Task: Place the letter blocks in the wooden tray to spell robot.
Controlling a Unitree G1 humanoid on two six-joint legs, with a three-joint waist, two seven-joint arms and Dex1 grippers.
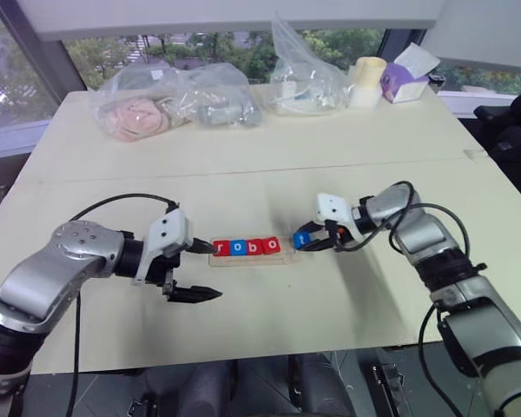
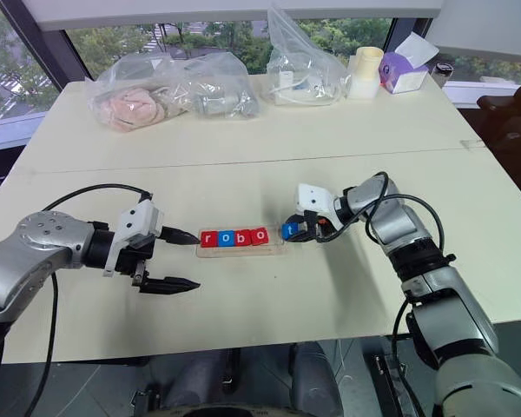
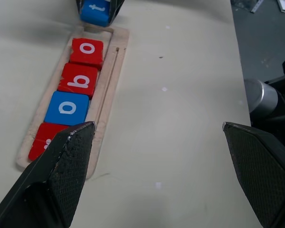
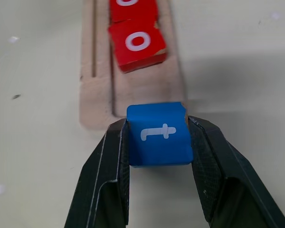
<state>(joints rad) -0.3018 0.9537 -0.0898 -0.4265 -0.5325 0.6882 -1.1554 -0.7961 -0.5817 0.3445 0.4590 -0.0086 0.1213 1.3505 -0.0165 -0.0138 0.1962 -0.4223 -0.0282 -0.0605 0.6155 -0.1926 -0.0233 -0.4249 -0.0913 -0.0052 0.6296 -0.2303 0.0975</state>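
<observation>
Desk [image 1: 243, 339]: broad pale top. Clutter (plastic bags [image 1: 169, 100], a paper roll [image 1: 367, 81], a purple tissue box [image 1: 405, 80]) sits along the far edge, well apart from the work area. Bare surface on every side of the tray, so there is free room for both arms.

Wooden tray [image 3: 109, 71]: lies at the desk's centre, long axis running left to right across the robot's front. Slot holds four letter blocks [image 1: 245, 247] reading r, o, b, o from the left end. The o nearest the free end sits slightly skewed in the slot. One space is left at the right end.

Right gripper [image 4: 156, 137]: clenched on the blue t block [image 4: 157, 134], one finger on each side face, letter face up. The block sits just off the tray's right end, apart from it and roughly in line with the slot. The empty space lies straight ahead of the block along the tray's axis.

Left gripper [image 1: 194, 271]: released, fingers spread wide, hovering at the tray's left end, one fingertip near the end wall; contact cannot be told.

Judgement: right arm is the working arm. The coming move is a short travel left along the axis, then down. Risk: nudging the skewed o.
</observation>
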